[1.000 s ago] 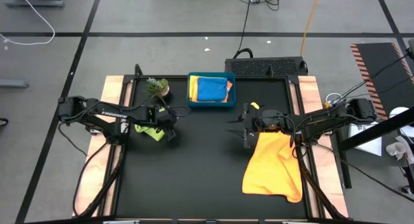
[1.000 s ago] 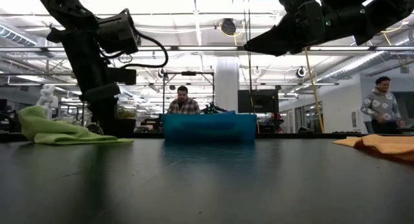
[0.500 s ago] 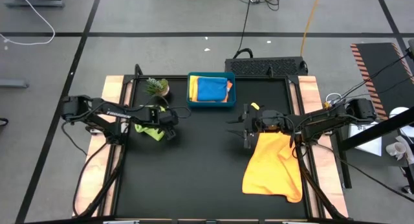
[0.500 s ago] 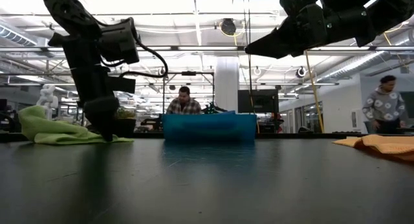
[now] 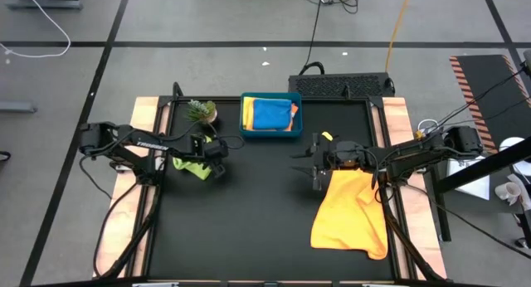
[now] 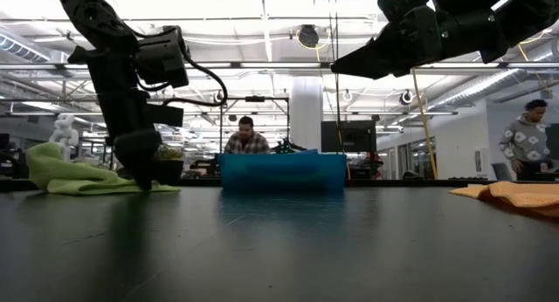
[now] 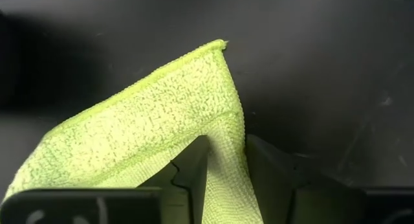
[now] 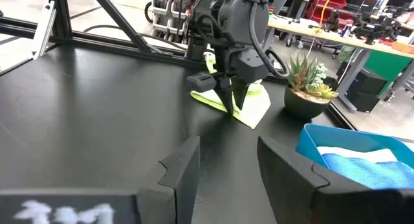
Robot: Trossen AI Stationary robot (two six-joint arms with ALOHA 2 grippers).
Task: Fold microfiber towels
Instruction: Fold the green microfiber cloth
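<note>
A lime green towel [image 5: 189, 166] lies bunched on the black table at the left, in front of the potted plant. My left gripper [image 7: 226, 153] points steeply down at the towel's right end [image 8: 249, 111] and is open around it. My right gripper [image 8: 226, 153] hangs open and nearly level above the table's right half, with nothing between its fingers. It stands over the far end of a yellow-orange towel [image 5: 348, 208] that lies spread flat. A blue towel [image 5: 270, 114] lies on top of others in the teal tray [image 5: 246, 129]. My left gripper has part of the lime green towel [image 7: 223, 130] between its two open fingers, just short of a pointed corner [image 7: 222, 46]. The fingers come from above, slanting down, with their tips at the table [image 6: 144, 181]. The rest of the towel lies slack on the table.
The potted plant [image 5: 201, 112] stands close behind the left gripper, and the teal tray stands at the middle of the far edge. The black table top [image 5: 249, 221] lies bare between the two arms. People [image 6: 248, 138] are in the room beyond the table.
My left gripper has tipped a little steeper, and its fingertips have come down to the table at the lime green towel's right end. The towel has kept its place. My right gripper has kept still.
</note>
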